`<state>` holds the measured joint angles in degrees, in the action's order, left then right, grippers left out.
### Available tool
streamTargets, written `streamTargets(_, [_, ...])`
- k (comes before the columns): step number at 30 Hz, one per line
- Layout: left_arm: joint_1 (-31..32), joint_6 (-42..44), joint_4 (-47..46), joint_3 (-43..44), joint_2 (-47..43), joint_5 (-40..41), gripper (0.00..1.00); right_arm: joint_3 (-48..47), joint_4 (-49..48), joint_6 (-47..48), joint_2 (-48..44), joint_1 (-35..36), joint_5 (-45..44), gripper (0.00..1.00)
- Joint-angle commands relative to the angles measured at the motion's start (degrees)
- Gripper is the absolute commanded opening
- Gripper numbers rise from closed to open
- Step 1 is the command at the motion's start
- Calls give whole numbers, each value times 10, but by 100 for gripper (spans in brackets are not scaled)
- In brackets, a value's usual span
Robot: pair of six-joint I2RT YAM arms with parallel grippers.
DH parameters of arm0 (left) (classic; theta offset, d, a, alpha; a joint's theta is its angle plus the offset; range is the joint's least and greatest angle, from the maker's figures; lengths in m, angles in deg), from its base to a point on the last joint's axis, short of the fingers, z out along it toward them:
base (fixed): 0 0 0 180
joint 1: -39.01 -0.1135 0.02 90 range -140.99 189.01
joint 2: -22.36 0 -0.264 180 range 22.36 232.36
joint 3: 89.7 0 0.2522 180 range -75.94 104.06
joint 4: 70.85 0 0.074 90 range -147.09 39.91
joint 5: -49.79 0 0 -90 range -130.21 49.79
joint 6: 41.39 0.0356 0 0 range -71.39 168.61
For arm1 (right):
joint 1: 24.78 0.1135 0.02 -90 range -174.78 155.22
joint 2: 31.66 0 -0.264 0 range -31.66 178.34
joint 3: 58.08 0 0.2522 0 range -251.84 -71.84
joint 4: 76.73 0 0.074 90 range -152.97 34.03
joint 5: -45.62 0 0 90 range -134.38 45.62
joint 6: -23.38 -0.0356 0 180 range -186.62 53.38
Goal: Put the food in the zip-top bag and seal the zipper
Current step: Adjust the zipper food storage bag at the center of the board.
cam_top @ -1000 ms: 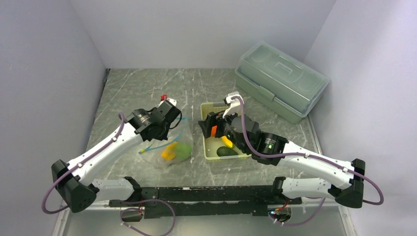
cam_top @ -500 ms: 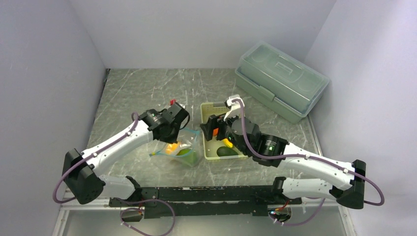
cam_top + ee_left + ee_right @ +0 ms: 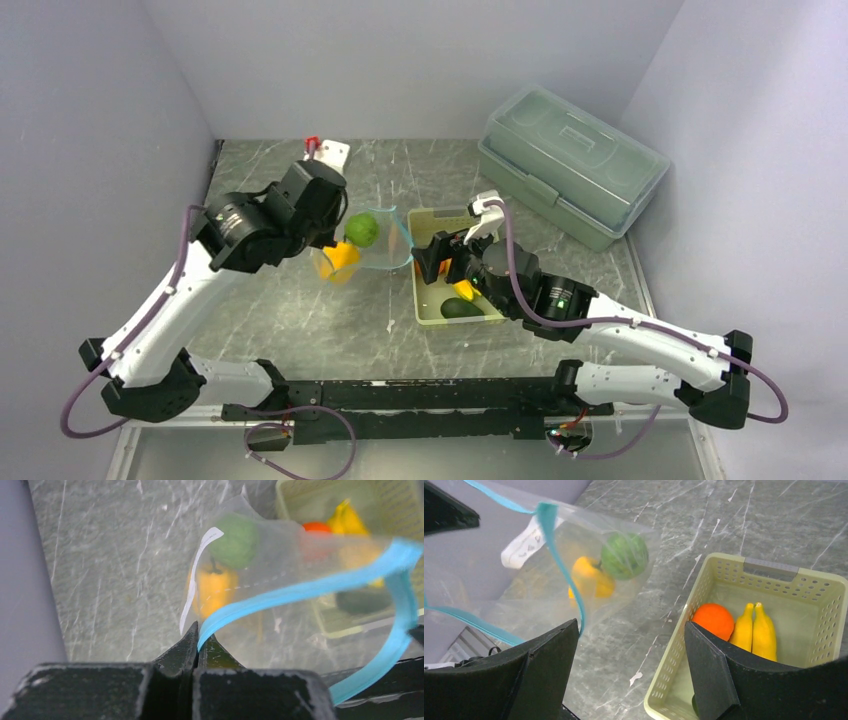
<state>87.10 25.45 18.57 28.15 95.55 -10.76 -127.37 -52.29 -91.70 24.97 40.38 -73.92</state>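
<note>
**Bag hangs from the left gripper, two pieces inside**

The left gripper has its jaws pressed together on one end of the blue zipper. The clear bag dangles from it at centre-left of the overhead view, just left of the basket. The bag's mouth gapes, its two blue edges well apart.

Inside sit the green fruit and the yellow-orange pepper, touching each other.

The right gripper shows its state only on its own camera: jaws wide apart, nothing between them, bag at left and basket at right. That camera also catches the orange ball and the bananas side by side in the basket. Overhead, I can't pick the ball out under the arm.

The avocado is plain from above. In the left wrist view it's just a dark smudge behind plastic.

A lidded box sits at upper right.
</note>
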Motion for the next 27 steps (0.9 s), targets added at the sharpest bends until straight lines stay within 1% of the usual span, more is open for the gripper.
streamTargets(1, [0,4,19,-75,6,12,1,-13,-6,6,6,-1,-7,81])
streamTargets(3, [0,-13,-10,-136,4,-12,2,-12,-9,6,7,-1,-7,81])
streamTargets(4, [0,-24,-28,-185,4,-24,1,-12,-9,6,9,-1,-8,81])
streamTargets(7, [0,-54,-81,-291,14,-57,0,-12,-7,5,13,-1,-10,81])
streamTargets(10, [-1,-70,-110,-341,35,-78,0,-9,-6,2,13,-1,-8,81])
streamTargets(13, [0,-69,-115,-338,48,-89,0,-7,-4,0,8,-1,-8,81])
streamTargets(16, [-1,-63,-102,-313,44,-76,0,-3,1,0,-2,-1,-17,81])
streamTargets(22, [0,-37,-73,-244,25,-36,0,-10,39,0,-8,-1,-42,81])
streamTargets(27, [-1,-14,-36,-166,10,23,1,-9,55,1,-19,-1,-58,81])
